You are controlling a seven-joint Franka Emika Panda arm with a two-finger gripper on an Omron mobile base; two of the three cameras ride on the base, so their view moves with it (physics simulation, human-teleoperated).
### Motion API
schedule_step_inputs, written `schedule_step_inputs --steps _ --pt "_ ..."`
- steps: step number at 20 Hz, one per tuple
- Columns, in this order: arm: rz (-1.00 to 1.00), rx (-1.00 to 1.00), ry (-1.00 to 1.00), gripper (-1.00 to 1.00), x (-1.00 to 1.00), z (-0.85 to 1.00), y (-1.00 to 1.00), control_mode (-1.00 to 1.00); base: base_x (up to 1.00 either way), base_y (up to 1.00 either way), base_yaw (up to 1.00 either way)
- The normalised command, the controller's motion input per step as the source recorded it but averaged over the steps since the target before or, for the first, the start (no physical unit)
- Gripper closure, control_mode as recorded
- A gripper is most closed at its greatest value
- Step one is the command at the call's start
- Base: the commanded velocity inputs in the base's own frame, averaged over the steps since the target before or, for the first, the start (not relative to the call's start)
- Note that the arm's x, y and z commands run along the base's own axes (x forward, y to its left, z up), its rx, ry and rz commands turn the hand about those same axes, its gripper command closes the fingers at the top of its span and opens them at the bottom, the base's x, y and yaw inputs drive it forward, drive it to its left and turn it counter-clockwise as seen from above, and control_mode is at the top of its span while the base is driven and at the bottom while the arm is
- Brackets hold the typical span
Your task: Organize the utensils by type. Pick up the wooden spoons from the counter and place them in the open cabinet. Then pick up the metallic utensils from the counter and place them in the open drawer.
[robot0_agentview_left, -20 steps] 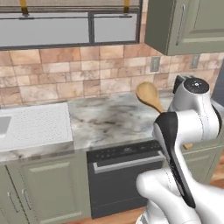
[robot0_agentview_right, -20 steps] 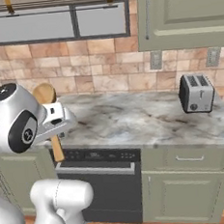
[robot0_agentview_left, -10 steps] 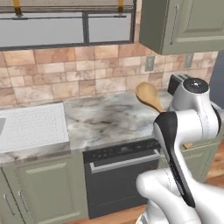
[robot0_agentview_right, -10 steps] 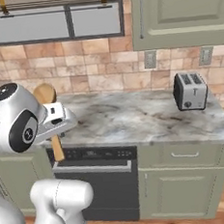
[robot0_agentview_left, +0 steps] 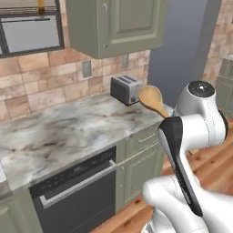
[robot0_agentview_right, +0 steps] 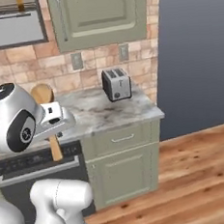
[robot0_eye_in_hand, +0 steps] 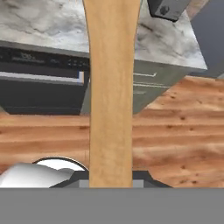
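Observation:
My gripper (robot0_agentview_right: 53,133) is shut on the handle of the long wooden spoon (robot0_agentview_right: 43,95) and holds it upright in front of the arm, above the counter's front edge. From the left base view the spoon's round bowl (robot0_agentview_left: 151,98) sticks out past the arm's white head. In the hand view the spoon's handle (robot0_eye_in_hand: 110,87) runs straight up between the fingertips of my gripper (robot0_eye_in_hand: 110,177). The marbled counter (robot0_agentview_left: 68,127) (robot0_agentview_right: 100,113) carries no utensil that I can see. The metallic utensils and the open drawer are out of view. A sage-green wall cabinet (robot0_agentview_left: 119,22) (robot0_agentview_right: 99,12) hangs overhead, its door shut.
A silver toaster (robot0_agentview_left: 125,88) (robot0_agentview_right: 116,83) stands at the counter's end by the brick wall. A dark oven front (robot0_agentview_left: 77,191) (robot0_agentview_right: 36,165) and a shut drawer (robot0_agentview_right: 121,138) sit below. A blue-grey wall (robot0_agentview_right: 195,52) and wooden floor (robot0_agentview_right: 189,184) lie to the right.
The whole picture has shifted: the base has turned right, bringing the toaster and the counter's end to the middle. The spoon stays in my shut gripper, in the same pose.

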Motion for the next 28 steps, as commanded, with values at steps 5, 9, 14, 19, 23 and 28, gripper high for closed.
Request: schedule_step_inputs --steps 5,9,14,19,23,28 --pt "0.00 0.00 0.00 1.00 0.00 0.00 0.00 1.00 0.00 -0.60 -0.71" --pt "0.00 0.00 0.00 1.00 0.00 0.00 0.00 1.00 0.00 -0.64 -0.70" --pt "0.00 0.00 0.00 1.00 0.00 0.00 0.00 1.00 0.00 -0.69 -0.63" --pt "0.00 0.00 0.00 1.00 0.00 0.00 0.00 1.00 0.03 -0.31 -0.49" --pt "0.00 0.00 0.00 1.00 0.00 0.00 0.00 1.00 0.29 0.05 -0.29" --pt "0.00 0.00 0.00 1.00 0.00 0.00 0.00 1.00 0.32 0.24 -0.15"
